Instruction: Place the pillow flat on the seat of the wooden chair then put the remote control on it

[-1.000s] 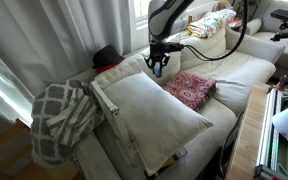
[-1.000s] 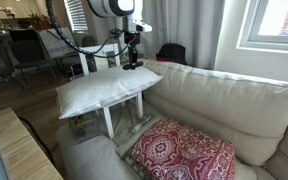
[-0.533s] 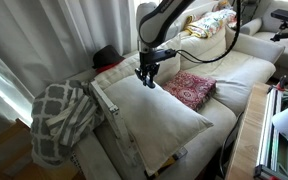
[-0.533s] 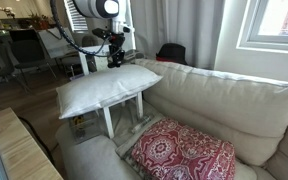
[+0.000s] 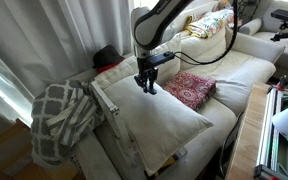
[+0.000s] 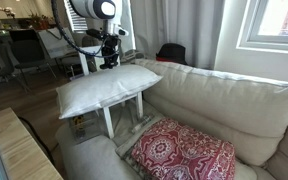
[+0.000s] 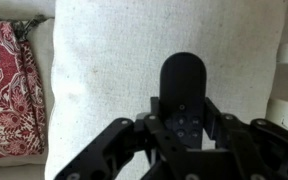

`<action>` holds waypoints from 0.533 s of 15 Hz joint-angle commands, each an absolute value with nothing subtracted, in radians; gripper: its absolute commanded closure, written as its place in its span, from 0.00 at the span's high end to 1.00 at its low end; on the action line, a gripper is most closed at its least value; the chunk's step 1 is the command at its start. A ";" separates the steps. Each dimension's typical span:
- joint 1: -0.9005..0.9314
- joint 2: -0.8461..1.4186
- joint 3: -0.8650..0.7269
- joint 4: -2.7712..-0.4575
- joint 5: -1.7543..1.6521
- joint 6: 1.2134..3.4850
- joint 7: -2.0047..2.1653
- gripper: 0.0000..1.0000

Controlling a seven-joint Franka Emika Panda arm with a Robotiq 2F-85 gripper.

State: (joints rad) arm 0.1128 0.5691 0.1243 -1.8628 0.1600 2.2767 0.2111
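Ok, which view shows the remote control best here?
The wrist view: the remote control sits mid-frame, buttons visible, gripped in the hand over the pillow. In both exterior views it is too small to make out inside the hand.

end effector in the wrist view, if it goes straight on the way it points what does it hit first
The pillow lying on the chair. The end effector points straight down at its top, and the remote it grips would probably touch first. The gap left is hard to judge.
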 commanded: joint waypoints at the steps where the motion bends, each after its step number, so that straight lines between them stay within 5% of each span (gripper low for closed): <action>1: 0.110 0.592 0.111 -1.822 0.222 2.243 0.261 0.17; 8: 0.099 0.601 0.109 -1.807 0.297 2.250 0.261 0.17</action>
